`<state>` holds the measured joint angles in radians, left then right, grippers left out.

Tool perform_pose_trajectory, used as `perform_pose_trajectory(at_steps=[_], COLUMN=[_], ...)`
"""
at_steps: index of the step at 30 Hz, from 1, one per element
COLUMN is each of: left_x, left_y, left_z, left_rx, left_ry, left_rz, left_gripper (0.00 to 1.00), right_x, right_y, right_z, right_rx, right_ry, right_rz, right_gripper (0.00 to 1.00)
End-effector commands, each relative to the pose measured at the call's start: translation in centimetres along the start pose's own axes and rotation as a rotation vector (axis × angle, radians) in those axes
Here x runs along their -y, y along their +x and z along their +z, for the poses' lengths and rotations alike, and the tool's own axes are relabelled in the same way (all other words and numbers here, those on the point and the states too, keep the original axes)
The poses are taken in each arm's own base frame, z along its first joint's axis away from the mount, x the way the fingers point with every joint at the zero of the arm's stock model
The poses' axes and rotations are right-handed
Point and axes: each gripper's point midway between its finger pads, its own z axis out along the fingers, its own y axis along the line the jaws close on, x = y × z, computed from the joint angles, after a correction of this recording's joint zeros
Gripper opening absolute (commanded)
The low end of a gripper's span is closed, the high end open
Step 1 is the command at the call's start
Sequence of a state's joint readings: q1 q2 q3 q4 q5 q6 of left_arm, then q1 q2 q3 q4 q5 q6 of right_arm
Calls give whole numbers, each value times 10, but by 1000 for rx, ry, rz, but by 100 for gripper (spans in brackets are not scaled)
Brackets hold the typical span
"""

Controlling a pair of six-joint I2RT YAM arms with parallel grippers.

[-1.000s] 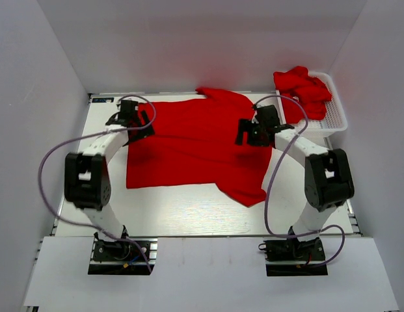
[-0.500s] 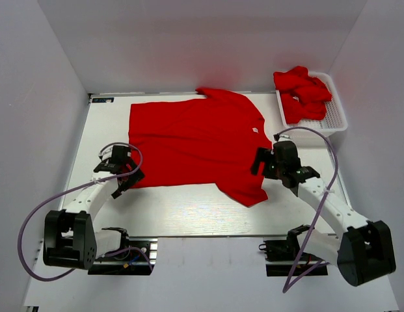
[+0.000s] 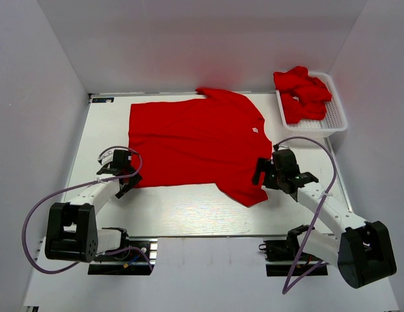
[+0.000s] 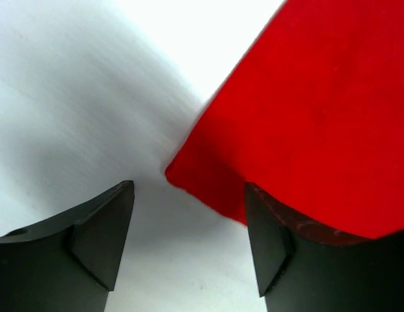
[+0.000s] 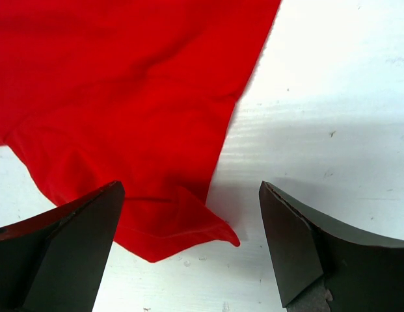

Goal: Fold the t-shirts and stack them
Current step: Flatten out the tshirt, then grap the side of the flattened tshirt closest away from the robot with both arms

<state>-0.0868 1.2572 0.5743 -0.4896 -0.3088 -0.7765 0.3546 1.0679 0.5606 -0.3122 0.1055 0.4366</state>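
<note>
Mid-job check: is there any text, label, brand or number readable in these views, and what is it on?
No text can be read in any view.
White neck label on the spread t-shirt: too small to read.
Dark strip at the far left corner of the table: too small to read.
Basket: no markings visible.
Both wrist views: only plain red cloth and bare table, no writing.

One red t-shirt (image 3: 195, 143) lies spread on the single desk (image 3: 188, 211). One white mesh basket (image 3: 338, 114) holds one heap of red cloth (image 3: 304, 91), and how many shirts make it up cannot be told. There are two arms, each with one tool, the left tool (image 3: 127, 181) and the right tool (image 3: 259, 173), and each tool has two dark fingers.
</note>
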Motion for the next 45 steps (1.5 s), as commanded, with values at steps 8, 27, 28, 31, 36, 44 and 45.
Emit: perform_pose_trajectory(at_steps=[8, 27, 28, 31, 36, 44, 45], left_x=[14, 9, 1, -3, 1, 37, 46], left_y=[-8, 9, 16, 25, 31, -10, -19], left_z=[28, -7, -10, -20, -34, -50, -55], left_rx=[11, -8, -35, -78, -95, 19, 36], left_ry=[25, 125, 100, 105, 169, 304, 330], left_rz=[-31, 14, 24, 5, -1, 11, 15], left_gripper=[21, 0, 0, 0, 0, 0, 0], right_x=[-3, -21, -26, -34, -38, -66, -69], right_y=[34, 92, 90, 92, 100, 27, 12], right_z=[-1, -29, -36, -59, -67, -43, -42], right_rx=[-111, -408, -405, -420, -446, -244, -203], right_ry=[-51, -169, -198, -239, -275, -359, -357], right_rz=[-7, 70, 77, 115, 140, 50, 30], right_gripper=[90, 0, 0, 0, 0, 0, 0])
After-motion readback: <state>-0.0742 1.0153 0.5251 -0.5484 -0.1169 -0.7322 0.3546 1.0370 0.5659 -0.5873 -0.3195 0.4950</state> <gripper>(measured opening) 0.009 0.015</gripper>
